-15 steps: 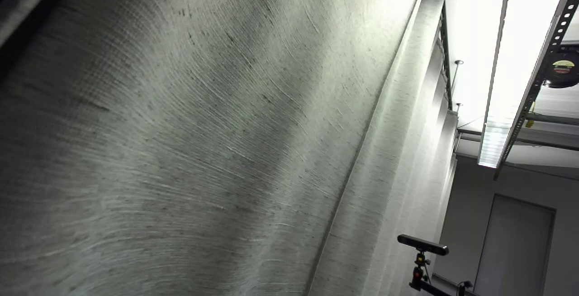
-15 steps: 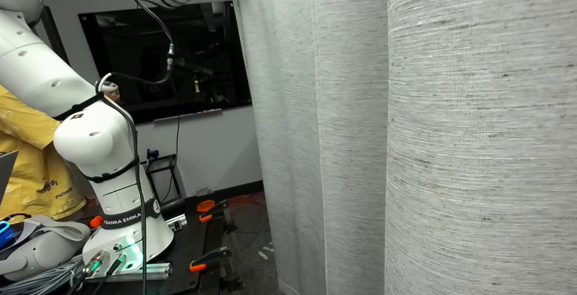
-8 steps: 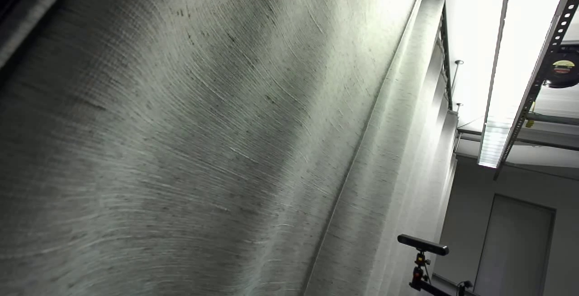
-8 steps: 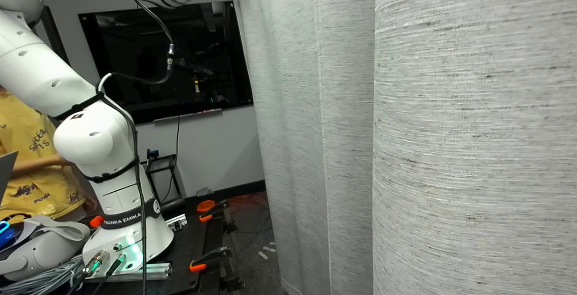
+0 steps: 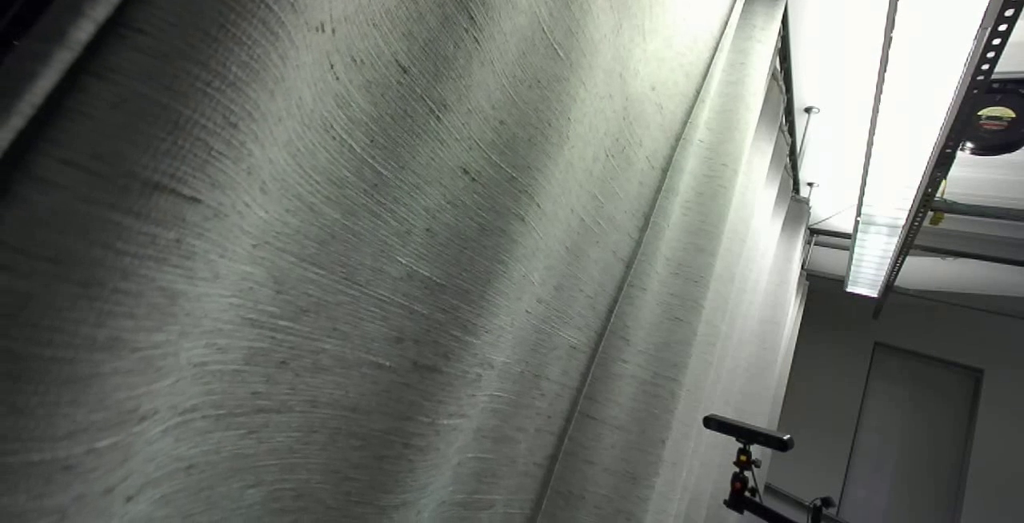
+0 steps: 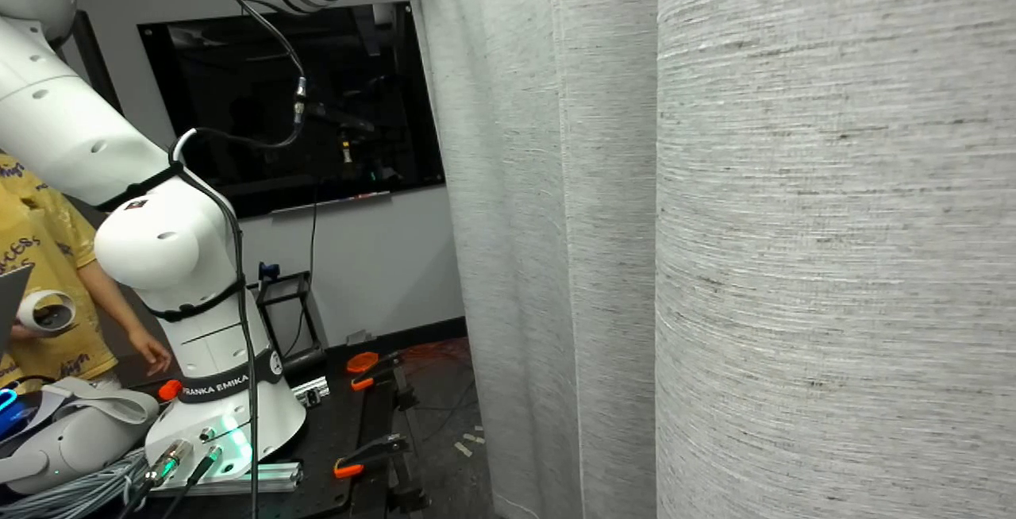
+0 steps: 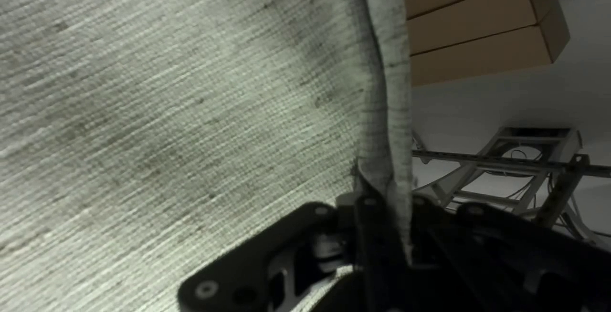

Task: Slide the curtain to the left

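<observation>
in an exterior view the curtain (image 5: 384, 251) filled most of the area, black camera (image 5: 748, 433) at lower right; jaws not visible. in an exterior view the arm (image 6: 155, 245) stood at left, its far end up by the curtain, person in yellow (image 6: 48, 257) behind; jaws out of sight again. wrist view: curtain's edge ran down between the jaws, apparently pinched, cardboard boxes (image 7: 470, 21) beyond. step judged: edge gripped, slide in hand. next needed a firm pinch and steady leftward pull, smooth so fabric wouldn't slip.
</observation>
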